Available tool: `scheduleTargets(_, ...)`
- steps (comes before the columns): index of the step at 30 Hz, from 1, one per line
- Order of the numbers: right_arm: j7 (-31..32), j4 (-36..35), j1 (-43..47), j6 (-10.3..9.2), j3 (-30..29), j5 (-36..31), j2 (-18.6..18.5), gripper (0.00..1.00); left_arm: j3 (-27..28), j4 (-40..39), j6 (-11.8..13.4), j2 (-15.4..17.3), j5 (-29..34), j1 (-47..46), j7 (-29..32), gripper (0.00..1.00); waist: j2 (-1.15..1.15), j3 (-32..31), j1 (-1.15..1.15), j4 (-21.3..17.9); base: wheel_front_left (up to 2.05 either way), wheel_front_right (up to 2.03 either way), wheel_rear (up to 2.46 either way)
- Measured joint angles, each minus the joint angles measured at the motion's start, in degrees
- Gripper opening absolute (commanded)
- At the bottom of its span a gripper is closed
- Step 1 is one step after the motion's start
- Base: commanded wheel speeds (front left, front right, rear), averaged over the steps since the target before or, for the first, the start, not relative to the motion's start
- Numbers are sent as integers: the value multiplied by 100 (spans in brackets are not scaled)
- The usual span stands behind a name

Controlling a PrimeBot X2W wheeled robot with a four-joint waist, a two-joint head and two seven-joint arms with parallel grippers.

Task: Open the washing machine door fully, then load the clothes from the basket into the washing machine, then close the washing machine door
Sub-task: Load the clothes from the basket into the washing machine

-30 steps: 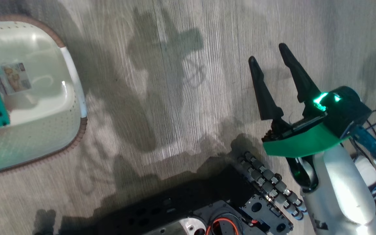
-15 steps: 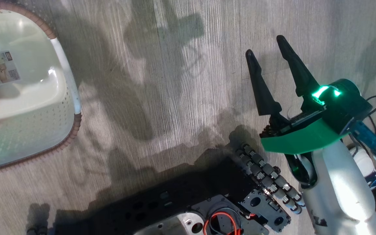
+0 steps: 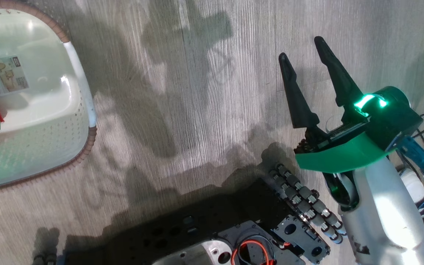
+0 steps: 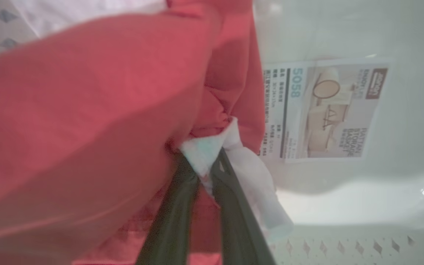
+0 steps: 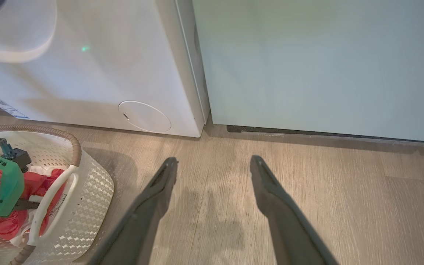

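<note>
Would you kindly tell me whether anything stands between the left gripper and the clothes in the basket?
Nothing visible does. In the left wrist view, the fingers of the left gripper pinch a white piece of the clothes, inside the basket.

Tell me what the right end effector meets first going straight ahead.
The right end effector likely meets the base of the teal cabinet beside the washing machine; floor before it looks free, depth unclear.

The basket [image 5: 87,206] is set on the floor [image 5: 344,206], before the washing machine [image 5: 105,66]. The clothes [image 4: 87,110] are laid in it. A cabinet [image 5: 307,66] is placed right of the washing machine. The right hand [image 3: 301,47] is held right of the basket.
</note>
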Motion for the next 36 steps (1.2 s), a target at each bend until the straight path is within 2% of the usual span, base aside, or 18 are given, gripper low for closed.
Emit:
scheduleTargets(7, 0, 11, -93, 0, -34, -4, 0, 100, -41, 11, 43, -131, -15, 87, -230, 0, 0, -241, 0, -5, 0, 0, 0)
scheduleTargets(17, 0, 180, -55, 0, -185, -155, -1, 100, -240, 26, 31, -428, -55, 456, -606, 0, 0, -1045, 0, 140, 0, 0, 0)
scheduleTargets(25, 0, 352, 123, 0, -268, -260, -2, 100, -379, 30, -174, -639, -57, 801, -1188, 0, 0, -1737, 0, 309, 0, 0, 0)
scheduleTargets(36, 0, 573, 336, 0, -323, -311, -4, 100, -555, 36, -420, -655, -47, 1187, -2123, 0, 0, -2761, -1, 601, 0, 0, 0)
